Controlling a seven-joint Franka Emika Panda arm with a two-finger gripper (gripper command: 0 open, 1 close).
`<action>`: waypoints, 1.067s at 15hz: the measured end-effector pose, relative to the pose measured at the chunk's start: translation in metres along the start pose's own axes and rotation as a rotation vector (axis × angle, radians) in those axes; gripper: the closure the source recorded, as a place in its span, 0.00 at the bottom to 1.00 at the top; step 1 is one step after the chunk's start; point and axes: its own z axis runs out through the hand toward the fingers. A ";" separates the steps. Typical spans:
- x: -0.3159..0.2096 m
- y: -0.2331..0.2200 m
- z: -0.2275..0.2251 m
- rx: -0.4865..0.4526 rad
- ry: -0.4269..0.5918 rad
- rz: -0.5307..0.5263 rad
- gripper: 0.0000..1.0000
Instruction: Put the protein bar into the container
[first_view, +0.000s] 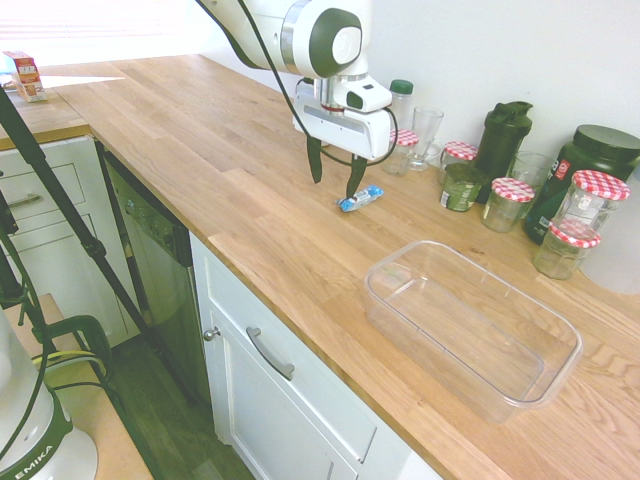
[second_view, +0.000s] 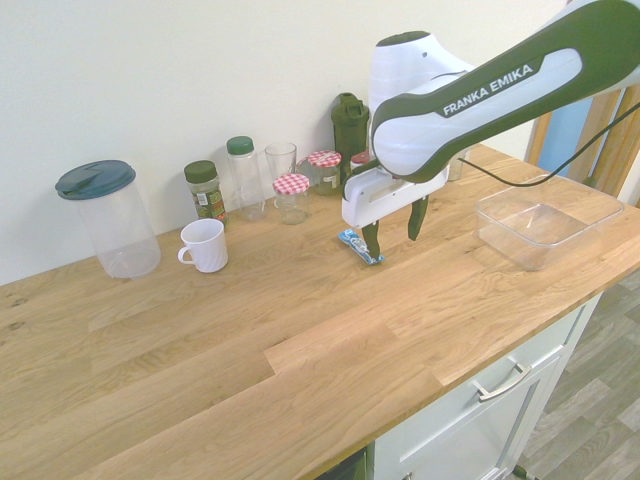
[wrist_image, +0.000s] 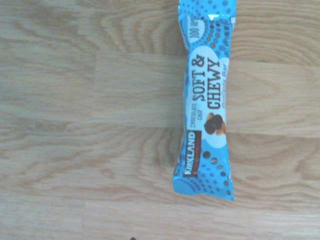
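Note:
The protein bar (first_view: 361, 199) in its blue and white wrapper lies flat on the wooden counter (first_view: 200, 140); it also shows as a blue strip (second_view: 359, 246) and takes up part of the wrist view (wrist_image: 206, 100). My gripper (first_view: 335, 172) hangs open just above the counter, close beside the bar's near end, fingers pointing down; from the other side the gripper (second_view: 392, 228) stands over the bar's end. Nothing is between the fingers. The container (first_view: 470, 325), a large clear tub, sits empty on the counter some way from the bar, also seen as the clear tub (second_view: 545, 222).
Along the wall stand red-checked-lid jars (first_view: 512, 203), a glass (first_view: 425, 135), dark shaker bottles (first_view: 503, 137) and a green-lidded tub (first_view: 590, 165). A white mug (second_view: 205, 245) and a clear jug (second_view: 108, 218) sit further along. The counter's front edge (first_view: 300, 310) runs near the container.

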 end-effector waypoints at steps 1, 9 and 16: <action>0.001 -0.005 0.003 0.000 -0.001 -0.001 0.00; 0.015 -0.018 0.024 -0.017 0.002 0.029 0.00; 0.020 -0.034 0.033 -0.024 -0.001 0.050 0.00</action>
